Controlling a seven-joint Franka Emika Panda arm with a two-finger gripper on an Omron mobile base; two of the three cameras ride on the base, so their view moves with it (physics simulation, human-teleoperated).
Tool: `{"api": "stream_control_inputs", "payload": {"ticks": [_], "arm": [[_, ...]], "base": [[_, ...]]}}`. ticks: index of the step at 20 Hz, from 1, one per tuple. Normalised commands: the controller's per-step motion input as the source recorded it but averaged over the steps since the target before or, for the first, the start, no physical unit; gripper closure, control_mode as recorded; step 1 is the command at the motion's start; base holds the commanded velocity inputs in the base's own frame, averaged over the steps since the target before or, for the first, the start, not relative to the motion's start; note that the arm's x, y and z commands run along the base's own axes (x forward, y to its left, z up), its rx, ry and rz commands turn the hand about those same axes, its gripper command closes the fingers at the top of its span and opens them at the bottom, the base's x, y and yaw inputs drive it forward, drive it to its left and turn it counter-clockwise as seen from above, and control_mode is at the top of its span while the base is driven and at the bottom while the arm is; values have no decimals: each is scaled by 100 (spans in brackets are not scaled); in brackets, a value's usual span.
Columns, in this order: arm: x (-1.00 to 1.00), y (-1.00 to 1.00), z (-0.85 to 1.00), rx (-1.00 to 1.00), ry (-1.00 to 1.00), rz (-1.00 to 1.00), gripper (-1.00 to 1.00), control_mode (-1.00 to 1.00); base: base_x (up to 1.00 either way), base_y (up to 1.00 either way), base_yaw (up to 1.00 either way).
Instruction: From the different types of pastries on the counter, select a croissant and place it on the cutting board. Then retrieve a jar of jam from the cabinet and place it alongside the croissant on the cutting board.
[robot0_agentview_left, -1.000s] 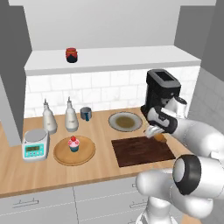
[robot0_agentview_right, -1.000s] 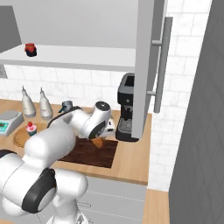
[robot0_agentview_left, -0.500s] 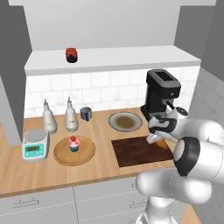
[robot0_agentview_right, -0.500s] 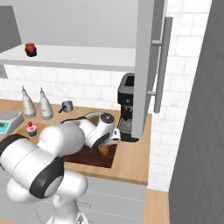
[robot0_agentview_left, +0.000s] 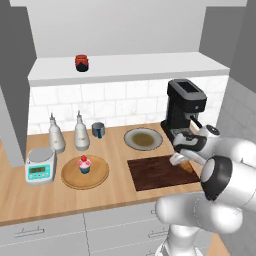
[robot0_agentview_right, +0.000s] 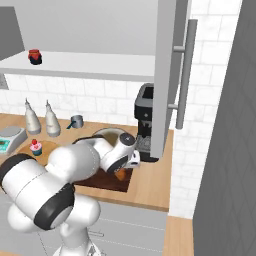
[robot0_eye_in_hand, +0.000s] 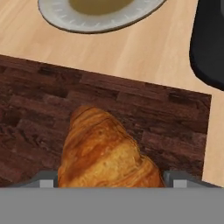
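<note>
Golden-brown striped croissant (robot0_eye_in_hand: 105, 151) before the gripper (robot0_eye_in_hand: 109, 180), on dark-brown grained cutting board (robot0_eye_in_hand: 170, 127); beyond, light-wood worktop (robot0_eye_in_hand: 144, 52) and grey plate (robot0_eye_in_hand: 87, 19).

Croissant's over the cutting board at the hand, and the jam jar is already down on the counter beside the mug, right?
Not quite. The croissant is over the cutting board at the hand, but the jam jar is up on the cabinet shelf, not on the counter, as the left base view shows.

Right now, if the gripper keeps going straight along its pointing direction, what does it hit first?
The gripper points down at the croissant between its fingers, so that comes first; right under it lies the cutting board. Whether the croissant already rests on the board is unclear.
</note>
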Motion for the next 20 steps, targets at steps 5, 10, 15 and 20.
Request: {"api": "stream_control_inputs", "payload": {"ticks": [5, 10, 15, 20], "arm": [[2, 11, 13, 8, -1, -4, -100, -100], [0, 0, 11, 3, -1, -2, -100, -100], [-36, 25, 100, 25, -12, -5, -100, -100], [-74, 45, 100, 6, -18, -2, -100, -100]], "base": [[0, 0, 0], [0, 0, 0], [0, 0, 0], [0, 0, 0]]}}
